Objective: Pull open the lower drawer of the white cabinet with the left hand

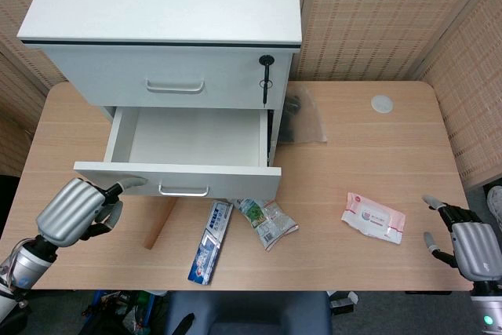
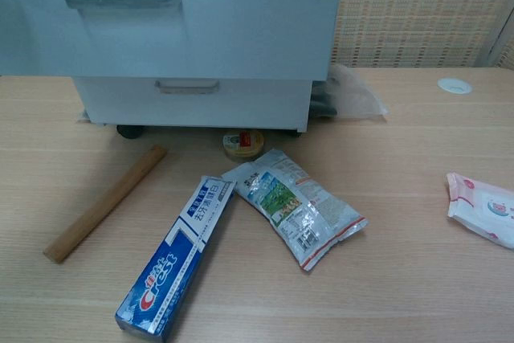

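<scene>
A: Fingers (image 1: 125,185) on the left hand (image 1: 74,211) — curled in, holding nothing, one tip pointing at the left end of the lower drawer (image 1: 184,158) front, about touching or just off it; can't tell which. That hand is off the drawer handle (image 1: 183,191), which sits to its right, free.

B: Drawer state?

A: Pulled well out from the white cabinet (image 1: 169,37), inside visible and bare in the head view. In the chest view its front panel fills the top left. So I judge the pull itself done; what's left is at most clearing the hand away.

B: Anything under or in front?

A: Left to right on the table (image 1: 369,194): wooden stick (image 2: 106,202) partly under the drawer front, toothpaste box (image 2: 174,259), snack packet (image 2: 295,206), small round tin (image 2: 242,144) near the cabinet base, wet wipes pack (image 1: 373,217) further right, well apart.

B: Right hand?

A: Right hand (image 1: 463,239) at the far right edge of the table, fingers spread, holding nothing, nowhere near the cabinet.

B: Upper drawer?

A: Closed, key in the lock (image 1: 267,76) beside it.
</scene>
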Controlling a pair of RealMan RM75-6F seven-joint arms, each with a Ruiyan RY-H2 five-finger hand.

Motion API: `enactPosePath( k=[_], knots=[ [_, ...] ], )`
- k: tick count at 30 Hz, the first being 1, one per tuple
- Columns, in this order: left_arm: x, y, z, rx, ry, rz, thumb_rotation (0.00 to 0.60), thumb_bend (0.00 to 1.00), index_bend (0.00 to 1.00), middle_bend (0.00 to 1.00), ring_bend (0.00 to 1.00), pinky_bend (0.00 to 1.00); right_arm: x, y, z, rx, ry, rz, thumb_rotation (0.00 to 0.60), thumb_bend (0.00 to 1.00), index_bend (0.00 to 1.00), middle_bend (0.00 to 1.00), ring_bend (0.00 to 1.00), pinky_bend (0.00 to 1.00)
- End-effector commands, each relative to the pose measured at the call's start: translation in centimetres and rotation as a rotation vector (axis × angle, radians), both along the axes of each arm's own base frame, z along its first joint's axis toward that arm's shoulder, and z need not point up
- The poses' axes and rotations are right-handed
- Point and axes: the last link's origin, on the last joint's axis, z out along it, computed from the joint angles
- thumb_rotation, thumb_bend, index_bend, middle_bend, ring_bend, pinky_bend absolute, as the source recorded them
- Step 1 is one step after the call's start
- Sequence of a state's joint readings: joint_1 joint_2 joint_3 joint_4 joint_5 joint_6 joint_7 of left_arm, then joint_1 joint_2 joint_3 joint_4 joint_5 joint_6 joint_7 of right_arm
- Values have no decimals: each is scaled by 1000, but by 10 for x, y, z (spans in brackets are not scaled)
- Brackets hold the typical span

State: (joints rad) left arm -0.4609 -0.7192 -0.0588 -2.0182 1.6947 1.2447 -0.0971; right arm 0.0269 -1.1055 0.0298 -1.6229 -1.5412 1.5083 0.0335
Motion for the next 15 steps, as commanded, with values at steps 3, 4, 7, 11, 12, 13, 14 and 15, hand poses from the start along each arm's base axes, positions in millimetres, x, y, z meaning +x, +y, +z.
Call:
enactPosePath(
  k=[3,4,7,11,12,13,14,15],
  knots=[
    [-23,-17,3,31,25,65,600,656,240,820,841,976,1,0,-1,5,-1,1,600,327,201,314,301,307],
    [-27,-21,3,36,30,73,600,656,246,808,824,970,1,-1,-2,7,-2,2,600,327,201,314,301,307],
    [-39,-31,2,53,42,107,600,657,267,761,764,949,2,-1,-3,9,-3,4,600,327,201,314,301,307],
    [-55,-44,1,81,59,170,600,656,333,722,714,908,2,-2,-4,12,-3,6,600,327,201,314,301,307],
    [-59,-46,1,91,66,183,600,656,347,714,702,888,3,-2,-4,12,-3,7,600,327,201,314,301,307],
    [-63,-48,1,101,73,199,600,656,361,703,687,861,3,-2,-4,12,-4,8,600,327,201,314,301,307],
    [-68,-51,0,115,82,220,600,656,369,693,671,833,3,-3,-4,13,-5,9,600,327,201,314,301,307],
    [-72,-53,-1,124,88,237,600,656,374,683,654,803,4,-2,-4,13,-4,10,600,327,201,314,301,307]
  ],
)
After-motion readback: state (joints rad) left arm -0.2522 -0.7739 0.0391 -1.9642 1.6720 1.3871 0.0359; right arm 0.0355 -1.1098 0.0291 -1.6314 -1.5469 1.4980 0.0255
